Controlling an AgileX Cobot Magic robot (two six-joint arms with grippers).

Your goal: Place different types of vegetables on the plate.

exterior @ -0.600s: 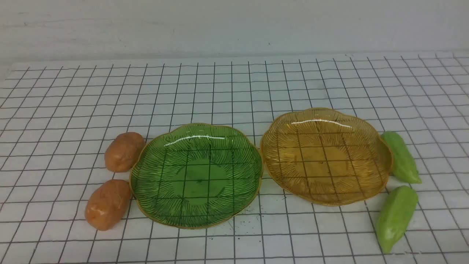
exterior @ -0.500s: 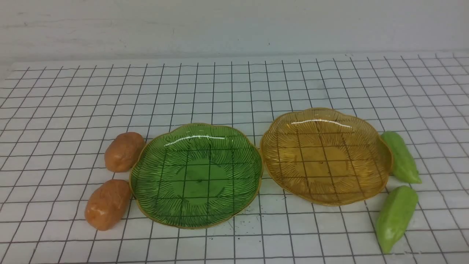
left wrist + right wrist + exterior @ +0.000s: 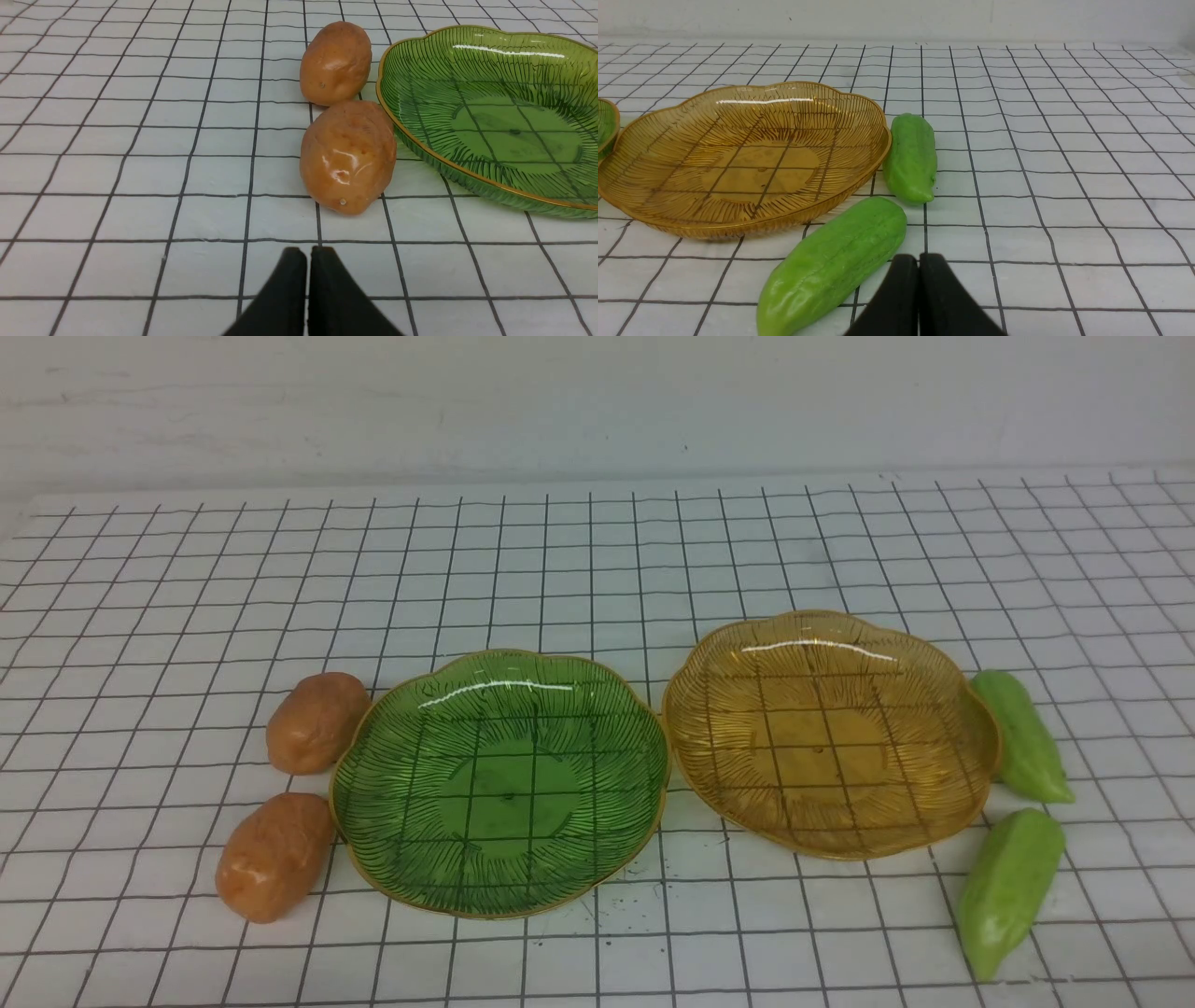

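Vegetables all off the plates, nothing held.
Empty and pinched together, left end effector point(image 3: 308, 255) sits short of near potato point(image 3: 348, 156); right end effector point(image 3: 919, 262), same, is up in the air, short of near gourd point(image 3: 833, 263). Near potato and far potato point(image 3: 316, 723) lie toward the surface point(image 3: 597, 551) left edge, just beside green plate point(image 3: 499, 784). Near gourd and far gourd point(image 3: 1025, 737) lie toward the right edge by amber plate point(image 3: 831, 737). Toys look light, hard, glossy, likely slippery: grip across the thick middle, not the tapered tips.

Much gloss, one matt surface
I see shiny potatoes point(image 3: 276, 855), smooth waxy gourds point(image 3: 1010, 887), ribbed see-through plates point(image 3: 373, 803), matt table cover point(image 3: 597, 551).
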